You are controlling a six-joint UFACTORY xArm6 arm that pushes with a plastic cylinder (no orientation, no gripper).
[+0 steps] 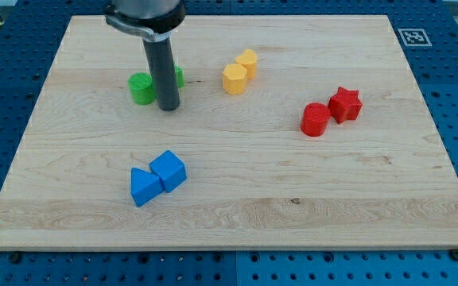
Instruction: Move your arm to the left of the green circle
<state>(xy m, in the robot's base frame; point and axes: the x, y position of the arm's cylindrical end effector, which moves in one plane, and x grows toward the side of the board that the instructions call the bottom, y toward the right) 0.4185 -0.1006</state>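
Tip [168, 106] on table [237, 214], just right of green circle [141, 88], touching or nearly so; second green block [179, 76] mostly hidden behind rod. No gripper fitted. Target spot: circle's far, view-left side.

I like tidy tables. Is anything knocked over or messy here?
Nothing stands out. The blocks sit in neat pairs: green, yellow, red and blue. My tip rests between the two green ones.

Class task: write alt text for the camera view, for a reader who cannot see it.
My tip rests on a wooden board between two green blocks, one at its left and one mostly hidden behind the rod. Yellow, red and blue pairs lie elsewhere.
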